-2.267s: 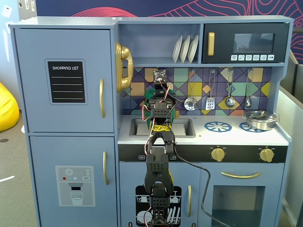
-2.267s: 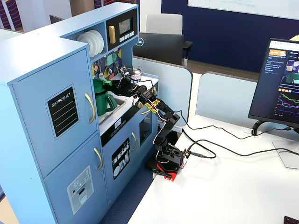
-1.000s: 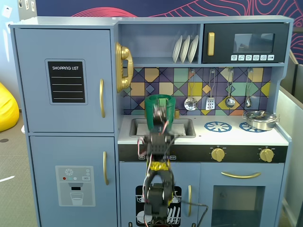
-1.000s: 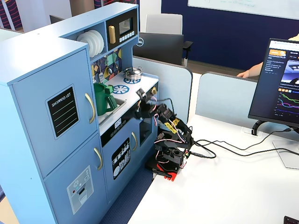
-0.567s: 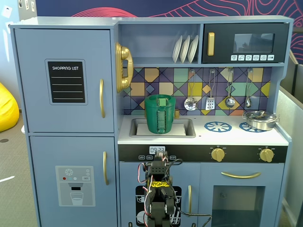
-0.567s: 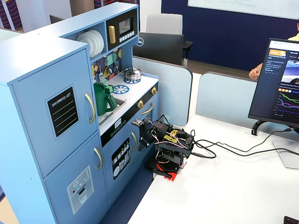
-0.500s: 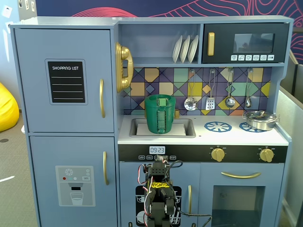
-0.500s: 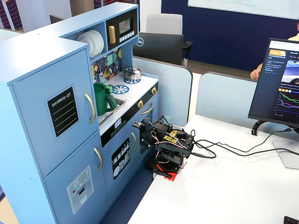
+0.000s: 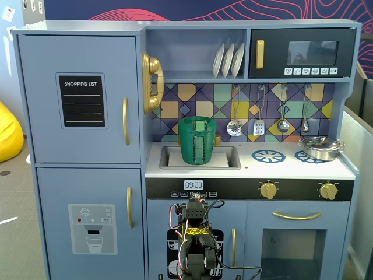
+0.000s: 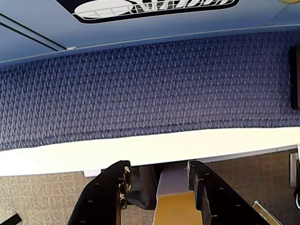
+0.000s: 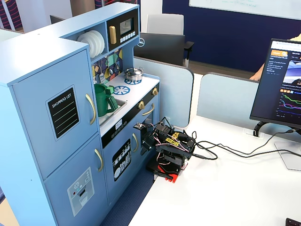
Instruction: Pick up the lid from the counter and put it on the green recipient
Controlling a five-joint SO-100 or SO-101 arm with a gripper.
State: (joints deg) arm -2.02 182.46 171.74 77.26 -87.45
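The green pot (image 9: 197, 140) stands in the toy kitchen's sink (image 9: 228, 158). The arm sits folded below the sink, in front of the dishwasher door; its gripper (image 10: 157, 176) fingers stand narrowly apart, holding nothing

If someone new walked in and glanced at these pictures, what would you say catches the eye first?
Probably the blue toy kitchen, which fills a fixed view, with the tall green recipient standing in its sink. Next, the shiny steel pot on the right burner and the gold phone beside the fridge door. The folded arm sits low in front of the dishwasher door, its gripper open over blue carpet.
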